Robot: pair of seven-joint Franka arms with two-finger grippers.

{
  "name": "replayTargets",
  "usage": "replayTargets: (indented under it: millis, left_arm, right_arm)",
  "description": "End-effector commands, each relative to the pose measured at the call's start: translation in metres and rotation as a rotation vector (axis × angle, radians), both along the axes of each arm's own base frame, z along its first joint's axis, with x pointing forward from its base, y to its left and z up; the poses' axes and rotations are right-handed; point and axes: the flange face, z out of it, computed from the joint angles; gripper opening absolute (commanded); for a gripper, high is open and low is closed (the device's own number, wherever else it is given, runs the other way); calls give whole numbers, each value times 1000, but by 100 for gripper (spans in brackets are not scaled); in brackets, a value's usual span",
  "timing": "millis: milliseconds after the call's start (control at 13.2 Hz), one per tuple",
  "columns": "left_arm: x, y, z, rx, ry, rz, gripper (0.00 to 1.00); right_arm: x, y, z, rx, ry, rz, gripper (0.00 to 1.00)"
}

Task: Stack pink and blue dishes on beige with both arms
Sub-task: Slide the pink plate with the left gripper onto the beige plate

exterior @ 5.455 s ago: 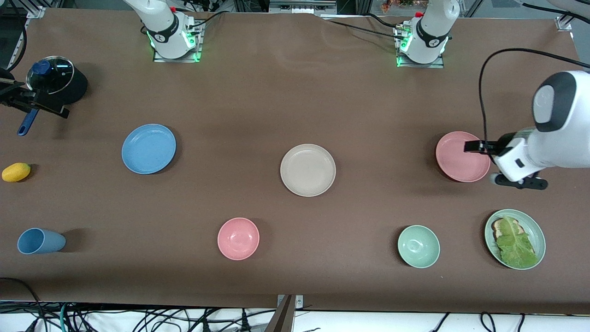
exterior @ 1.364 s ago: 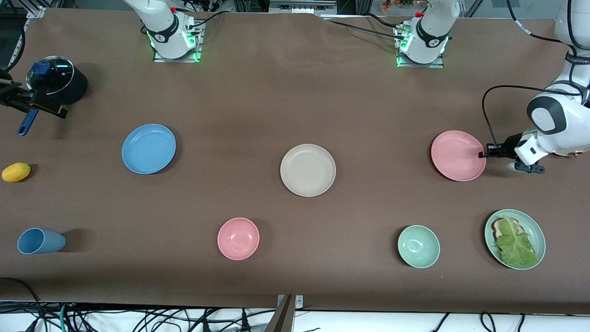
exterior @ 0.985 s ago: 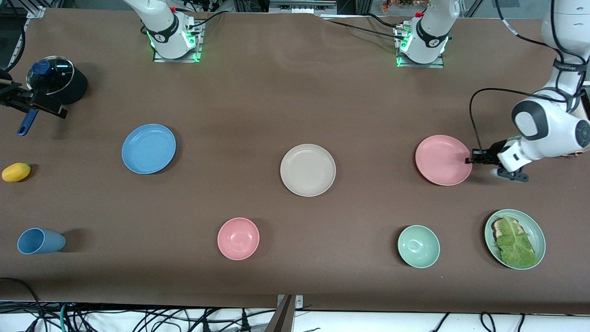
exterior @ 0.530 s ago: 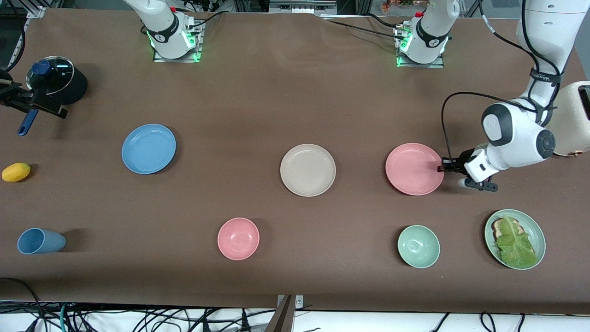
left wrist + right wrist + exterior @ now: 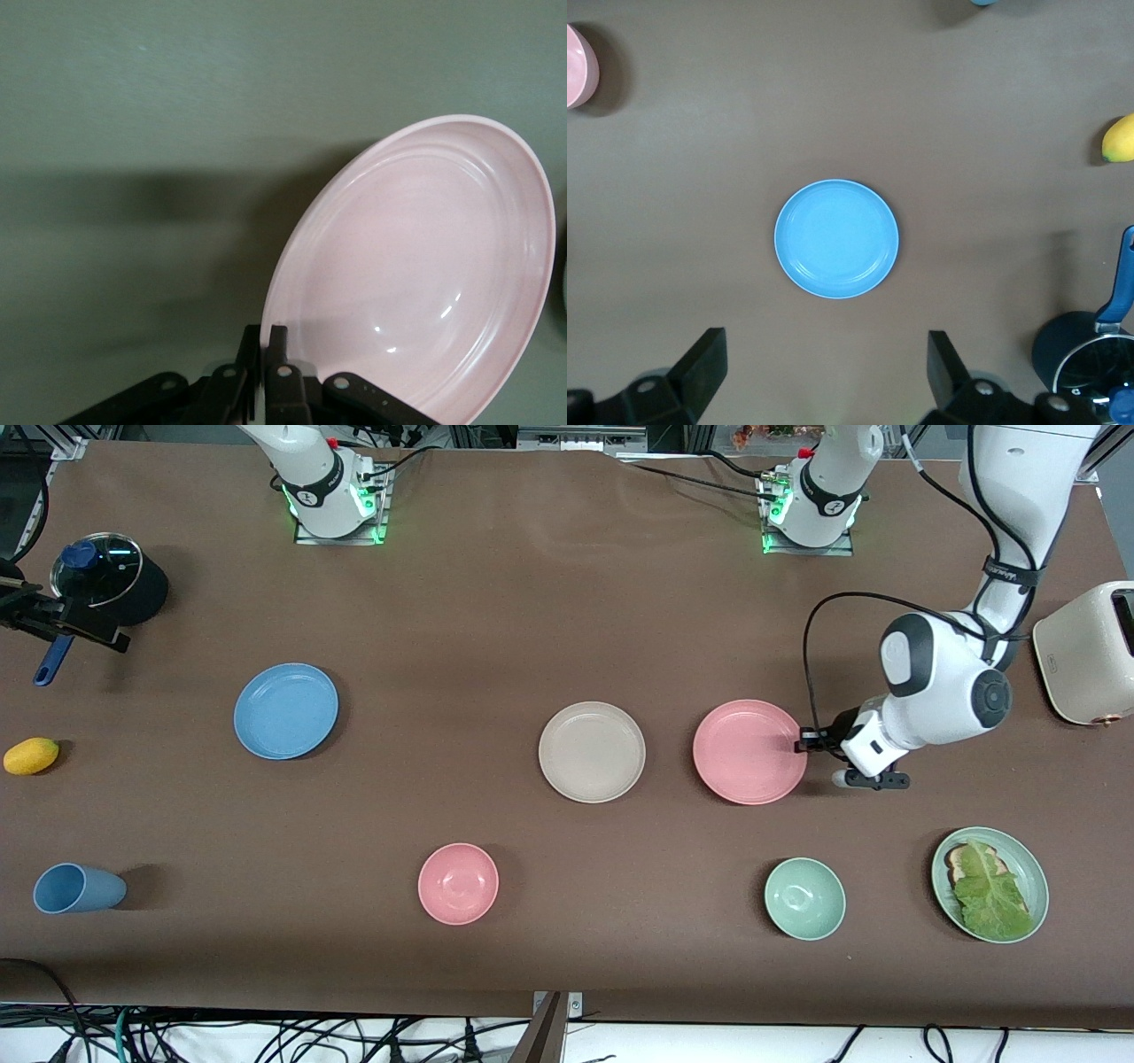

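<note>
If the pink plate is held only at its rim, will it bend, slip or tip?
The pink plate, pinched at its rim by the left gripper, keeps its round shape, so it is probably stiff. Its smooth surface may slip, and a one-edge grip could let it tilt.

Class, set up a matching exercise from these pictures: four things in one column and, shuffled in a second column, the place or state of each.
Things:
1. pink plate
2. blue plate
3. beige plate
4. right gripper

Places or states:
A. open, high over the blue plate
B. rim pinched by the left gripper
C. bare, at mid-table
D. lying free toward the right arm's end

Pairs: 1-B, 2-D, 3-C, 4-A
</note>
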Motion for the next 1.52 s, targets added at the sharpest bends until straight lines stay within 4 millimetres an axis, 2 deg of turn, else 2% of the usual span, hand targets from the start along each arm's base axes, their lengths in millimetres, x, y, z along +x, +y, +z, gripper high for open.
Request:
replayTargets:
  millis: [0,379,682,909,1212,1439]
  left_arm:
    - [1,-43,18,-1,-1,54,0]
    - [0,-125,36,3,4,83,0]
    - [-5,-166,33,0,-6,83,0]
    - [-14,-211,24,-2,-28,110,0]
    - [-15,-246,15,-6,-11,123,0]
    - [-13,-260,7,-13,-9,127,0]
  right_arm:
    - [-3,0,5,0,-3,-6,100]
    - [-3,-3,3,1,3,-10,100]
    - [-6,-13,-1,1,29,-28,100]
    - [-5,-13,-4,-1,37,-28,100]
    - [-5,-13,-5,2,40,-28,100]
    - [-6,-14,-6,4,43,-31,100]
